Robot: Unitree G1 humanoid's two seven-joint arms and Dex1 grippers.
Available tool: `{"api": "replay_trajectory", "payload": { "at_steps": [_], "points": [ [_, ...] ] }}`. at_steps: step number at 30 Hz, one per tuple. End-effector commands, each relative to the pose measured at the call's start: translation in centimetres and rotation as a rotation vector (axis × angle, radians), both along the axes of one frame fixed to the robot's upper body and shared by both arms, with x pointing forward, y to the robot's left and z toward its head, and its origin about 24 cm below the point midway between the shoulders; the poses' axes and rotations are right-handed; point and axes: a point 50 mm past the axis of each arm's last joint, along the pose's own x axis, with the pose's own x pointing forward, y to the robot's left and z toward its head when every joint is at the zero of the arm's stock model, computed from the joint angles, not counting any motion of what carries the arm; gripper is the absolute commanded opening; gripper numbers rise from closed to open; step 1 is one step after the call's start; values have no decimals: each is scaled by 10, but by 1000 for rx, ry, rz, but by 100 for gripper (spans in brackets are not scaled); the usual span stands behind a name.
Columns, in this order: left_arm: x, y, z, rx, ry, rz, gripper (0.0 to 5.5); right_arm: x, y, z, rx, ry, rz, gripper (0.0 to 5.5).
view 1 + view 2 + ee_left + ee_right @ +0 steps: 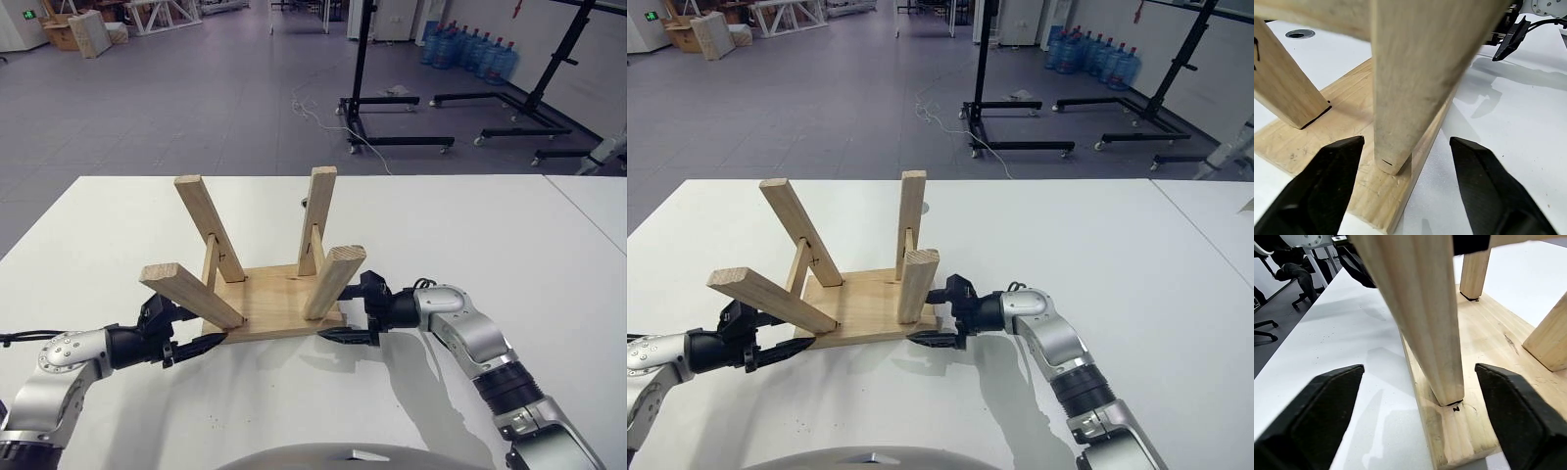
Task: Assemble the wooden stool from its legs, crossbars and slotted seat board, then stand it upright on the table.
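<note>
Head view: the pale plank stool (265,294) lies upside down on the white table (509,235), well in from its edges, with the seat board (279,311) flat and four square legs splaying upward. Left wrist view: the left gripper (1406,141) gapes wide and holds nothing, its black fingers (1327,186) astride the near-left leg (1415,73). Right wrist view: the right gripper (1419,369) likewise – spread wide, empty, flanking the near-right leg (1420,318).

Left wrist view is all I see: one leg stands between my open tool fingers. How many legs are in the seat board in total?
Observer: Four legs point up from the seat board, which lies flat on the table.
Operator: Where is the right tool?
Observer: The right tool is open, one finger on each side of the near right leg.
Operator: Crossbars?
Observer: One crossbar joins the left legs, a second crossbar the right pair.
</note>
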Motion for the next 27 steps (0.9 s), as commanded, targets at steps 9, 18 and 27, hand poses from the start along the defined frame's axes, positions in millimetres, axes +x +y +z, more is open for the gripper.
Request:
{"api": "replay_trajectory", "payload": {
  "at_steps": [9,18,27],
  "points": [
    [7,-12,-9,-67,-4,-16,161,2,0,8,95,-37,59,203],
    [10,-21,20,-312,-7,-35,149,-2,2,24,183,12,125,120],
    [-43,-53,63,-641,416,-276,118,-15,-13,65,146,484,221,109]
  ]
}}
